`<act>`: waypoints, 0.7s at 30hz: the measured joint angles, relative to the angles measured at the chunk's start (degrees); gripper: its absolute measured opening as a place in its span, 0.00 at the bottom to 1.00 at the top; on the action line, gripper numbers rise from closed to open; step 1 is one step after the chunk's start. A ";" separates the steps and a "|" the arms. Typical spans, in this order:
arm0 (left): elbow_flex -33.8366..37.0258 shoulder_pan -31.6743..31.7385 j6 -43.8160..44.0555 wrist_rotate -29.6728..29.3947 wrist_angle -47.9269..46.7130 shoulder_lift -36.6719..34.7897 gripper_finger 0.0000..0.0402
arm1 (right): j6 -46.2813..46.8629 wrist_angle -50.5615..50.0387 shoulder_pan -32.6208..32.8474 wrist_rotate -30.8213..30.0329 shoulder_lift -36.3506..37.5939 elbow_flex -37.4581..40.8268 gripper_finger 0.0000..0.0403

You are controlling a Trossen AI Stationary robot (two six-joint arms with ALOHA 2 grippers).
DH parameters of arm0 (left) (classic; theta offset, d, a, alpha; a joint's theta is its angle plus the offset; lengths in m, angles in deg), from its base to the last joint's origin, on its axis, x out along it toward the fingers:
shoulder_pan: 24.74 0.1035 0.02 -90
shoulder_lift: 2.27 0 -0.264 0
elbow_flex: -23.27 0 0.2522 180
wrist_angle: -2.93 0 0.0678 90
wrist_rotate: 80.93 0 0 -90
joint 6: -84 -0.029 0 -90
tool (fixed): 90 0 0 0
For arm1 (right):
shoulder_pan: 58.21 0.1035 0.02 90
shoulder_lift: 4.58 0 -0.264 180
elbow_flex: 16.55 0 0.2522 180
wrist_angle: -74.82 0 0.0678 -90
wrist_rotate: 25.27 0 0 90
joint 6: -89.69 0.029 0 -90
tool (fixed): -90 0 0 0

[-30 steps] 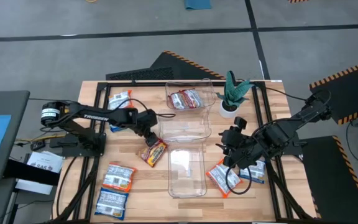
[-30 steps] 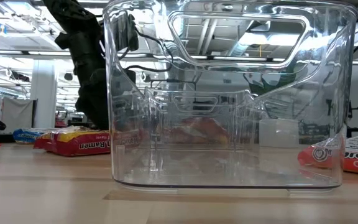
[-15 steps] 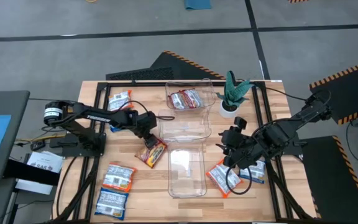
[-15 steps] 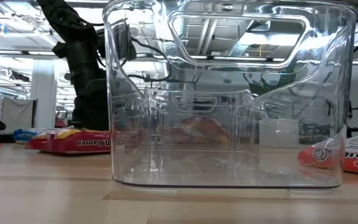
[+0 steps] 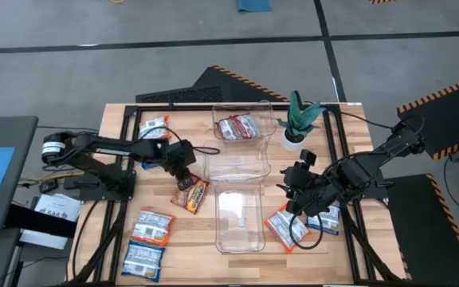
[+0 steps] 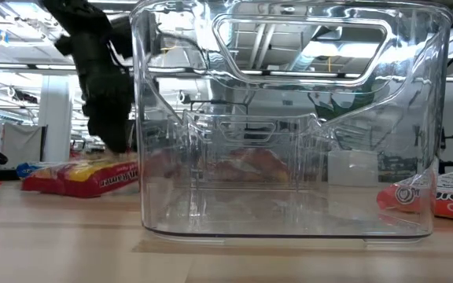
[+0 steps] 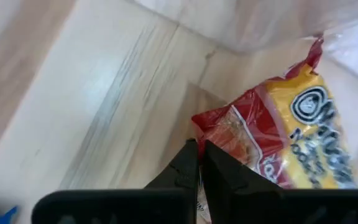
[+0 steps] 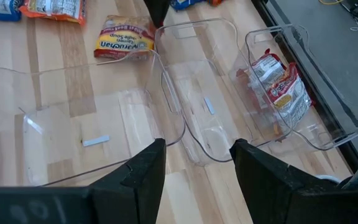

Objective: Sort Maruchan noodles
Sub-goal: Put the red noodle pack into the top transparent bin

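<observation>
A red-and-yellow Maruchan packet [image 5: 195, 197] lies flat on the table just left of the clear bins; it also shows in the low view [image 6: 81, 177]. My left gripper [image 5: 185, 180] stands shut at the packet's far left corner. My right gripper [image 5: 292, 190] hovers open over the table right of the bins, with nothing between its fingers [image 8: 132, 177]. One red packet [image 5: 240, 127] lies in the far bin. An orange packet and a blue-and-white one [image 5: 151, 227] lie near left, and another [image 5: 154, 126] lies far left. An orange packet [image 5: 281, 227] lies under the right arm. My left gripper is shut on the packet's red crimped edge at one corner [image 7: 199, 127], pinched between the two fingertips. The fingers come from above, slanting down from the table's left. The packet stays flat on the table.
Three clear bins stand in a row down the table's middle: far [image 5: 244, 108], middle [image 5: 237, 163] and near [image 5: 239, 219]. A small potted plant [image 5: 297, 119] stands right of the far bin. A blue packet [image 5: 325, 219] lies beside the orange one.
My left gripper has shut, and it has gone a little toward the table's left edge. The red-and-yellow packet has slid a short way toward the left with it, still flat on the table.
</observation>
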 joint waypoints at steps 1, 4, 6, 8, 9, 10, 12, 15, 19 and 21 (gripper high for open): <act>0.00 -0.17 0.00 -0.02 -0.63 -1.77 0.00 | 0.00 0.00 0.00 0.00 0.01 -0.01 0.52; -0.01 -0.64 0.52 -0.11 -2.09 -7.61 0.00 | -0.02 -0.02 0.00 0.00 0.00 0.01 0.52; -0.02 -0.98 1.49 -0.69 -3.67 -11.84 0.00 | -0.02 -0.02 0.00 0.00 0.02 0.01 0.52; -0.02 -1.23 3.08 -1.08 -4.13 -16.13 0.00 | -0.04 -0.02 0.00 -0.01 0.01 0.01 0.52; -0.12 -1.36 3.89 -1.40 -4.26 -18.11 0.00 | -0.04 -0.02 0.00 -0.02 0.02 0.01 0.52; -0.52 -1.48 4.52 -1.88 -4.47 -19.96 0.00 | -0.04 -0.02 0.00 -0.02 0.01 0.00 0.52; -1.96 -1.79 5.07 -3.17 -5.49 -22.78 0.00 | -0.04 -0.02 0.00 -0.03 0.00 -0.01 0.52; -5.59 -1.81 4.85 -4.78 -6.84 -25.15 0.00 | -0.07 0.00 0.00 -0.02 0.00 -0.01 0.52; -12.62 -1.81 0.95 -8.99 -9.44 -24.90 0.00 | -0.07 0.15 0.00 -0.04 0.00 -0.01 0.52; -16.57 -1.79 -2.01 -12.21 -9.82 -23.21 0.00 | -0.18 0.17 0.00 -0.04 0.00 -0.01 0.52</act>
